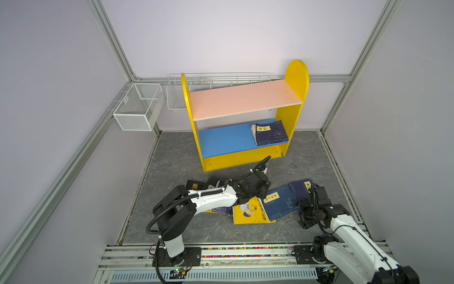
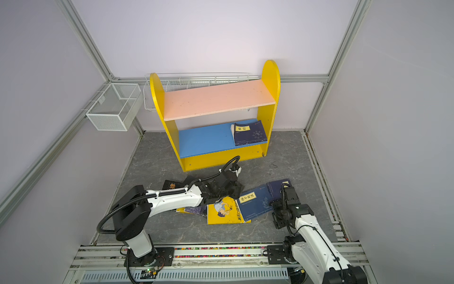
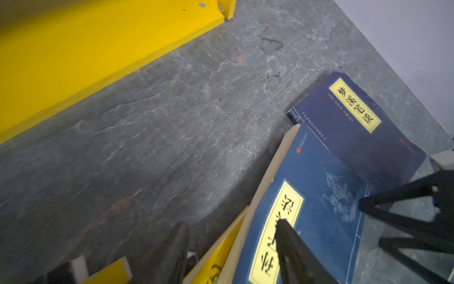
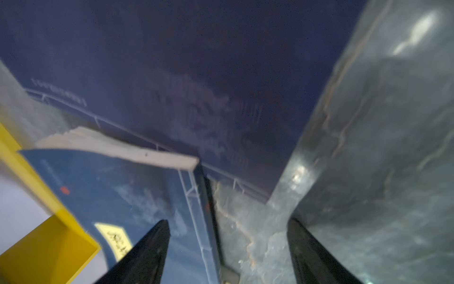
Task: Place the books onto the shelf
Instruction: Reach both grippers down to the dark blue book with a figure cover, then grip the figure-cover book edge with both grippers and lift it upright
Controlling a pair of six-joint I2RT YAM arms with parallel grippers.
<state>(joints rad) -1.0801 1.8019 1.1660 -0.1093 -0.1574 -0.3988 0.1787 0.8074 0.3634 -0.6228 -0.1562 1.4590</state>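
**Desk:** Grey, marble-veined counter [image 1: 184,228] from wall to wall. What is the biggest thing on it?

**Photographer:** The shelf [image 1: 293,115], yellow-sided, set at the back and turned slightly. One navy book [image 1: 271,134] lies flat at the right end of its blue lower board [image 1: 221,141], under the pink upper board [image 1: 240,99]. Two white wire baskets [image 1: 137,107] hang on the frame behind it and to its left.

**Desk:** And the other books?

**Photographer:** Scattered on the counter in front of the shelf. A yellow cartoon book [image 1: 248,214] lies nearest the arms' bases. A blue book [image 1: 282,202] with a yellow title label overlaps its right side, and also the lower part of a darker navy book [image 1: 299,188]. A black book [image 1: 194,185] with large characters lies further left. The left arm [image 1: 211,199] crosses over it, hiding most of it and part of another dark book [image 1: 222,211].

**Desk:** The tools?

**Photographer:** The left tool [image 3: 231,225], jaws apart, hangs over the page edges of the blue and yellow books, with one finger above the blue book's label. The right tool [image 4: 228,221], jaws wide apart, straddles the blue book's spine and bare counter, holding nothing.
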